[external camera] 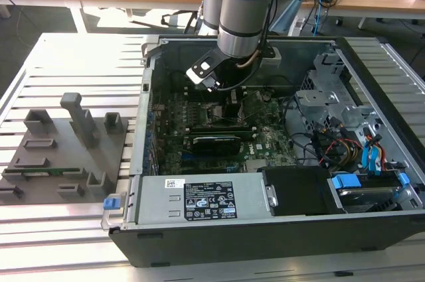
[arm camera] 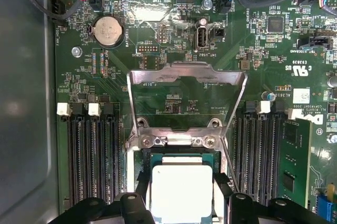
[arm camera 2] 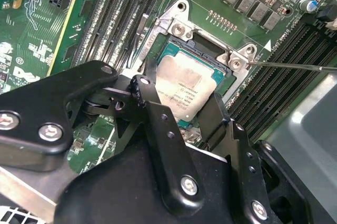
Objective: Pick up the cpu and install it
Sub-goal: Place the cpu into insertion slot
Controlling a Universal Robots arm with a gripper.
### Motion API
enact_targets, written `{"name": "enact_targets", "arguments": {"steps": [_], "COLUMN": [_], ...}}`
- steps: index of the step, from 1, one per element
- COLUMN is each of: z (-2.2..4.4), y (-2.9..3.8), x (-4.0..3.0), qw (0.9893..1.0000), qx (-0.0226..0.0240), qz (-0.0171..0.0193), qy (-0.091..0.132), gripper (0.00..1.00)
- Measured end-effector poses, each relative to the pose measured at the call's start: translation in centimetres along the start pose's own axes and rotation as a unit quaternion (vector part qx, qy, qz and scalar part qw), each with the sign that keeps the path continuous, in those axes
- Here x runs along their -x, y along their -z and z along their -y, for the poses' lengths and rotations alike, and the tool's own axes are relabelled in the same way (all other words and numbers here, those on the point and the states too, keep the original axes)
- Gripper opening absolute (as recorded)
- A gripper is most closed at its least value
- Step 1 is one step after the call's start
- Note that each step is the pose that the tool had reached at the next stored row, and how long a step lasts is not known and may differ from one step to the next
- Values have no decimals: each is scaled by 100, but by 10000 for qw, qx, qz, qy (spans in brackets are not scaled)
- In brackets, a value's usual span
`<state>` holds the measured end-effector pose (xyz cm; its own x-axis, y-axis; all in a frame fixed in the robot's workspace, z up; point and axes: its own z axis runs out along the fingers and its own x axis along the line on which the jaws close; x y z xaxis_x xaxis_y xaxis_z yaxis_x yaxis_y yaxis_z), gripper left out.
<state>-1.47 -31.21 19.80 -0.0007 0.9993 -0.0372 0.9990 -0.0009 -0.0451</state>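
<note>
The cpu (arm camera 2: pixel 185 88) is a flat square chip with a pale metal top and a green rim. It lies level in the open socket (arm camera 2: pixel 176 26) on the motherboard. In both wrist views my gripper (arm camera 2: pixel 181 95) straddles the cpu, one black finger (arm camera 2: pixel 143 83) against each of two opposite edges, shut on it. In the first wrist view the cpu (arm camera: pixel 181 191) sits just below the socket's raised metal load plate (arm camera: pixel 187 79), between the gripper (arm camera: pixel 181 187) fingers. In the exterior view the gripper (external camera: pixel 226 99) reaches down into the open computer case (external camera: pixel 265 229), over the middle of the board.
Memory slots (arm camera: pixel 92 155) flank the socket on both sides, and one holds a module (arm camera: pixel 293 166). The thin latch lever (arm camera 2: pixel 295 67) sticks out beside the socket. A long black card (external camera: pixel 216 141), a drive cage with cables (external camera: pixel 345 136) and a grey fixture (external camera: pixel 60 149) outside the case are nearby.
</note>
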Motion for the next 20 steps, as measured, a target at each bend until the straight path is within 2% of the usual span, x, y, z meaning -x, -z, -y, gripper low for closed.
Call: {"name": "enact_targets", "arguments": {"steps": [4,5,15,16,17,20], "z": [0,0,1,2,2,1], "y": [0,-1,30,30,30,30], "x": [0,0,1,1,1,1], "qw": [10000,10000,10000,10000,10000,10000], "qx": [0,0,1,0,1,1], "qz": [0,0,9,9,9,8], "qy": [0,0,28,28,27,28], "gripper": [56,62,62,60,54,53]}}
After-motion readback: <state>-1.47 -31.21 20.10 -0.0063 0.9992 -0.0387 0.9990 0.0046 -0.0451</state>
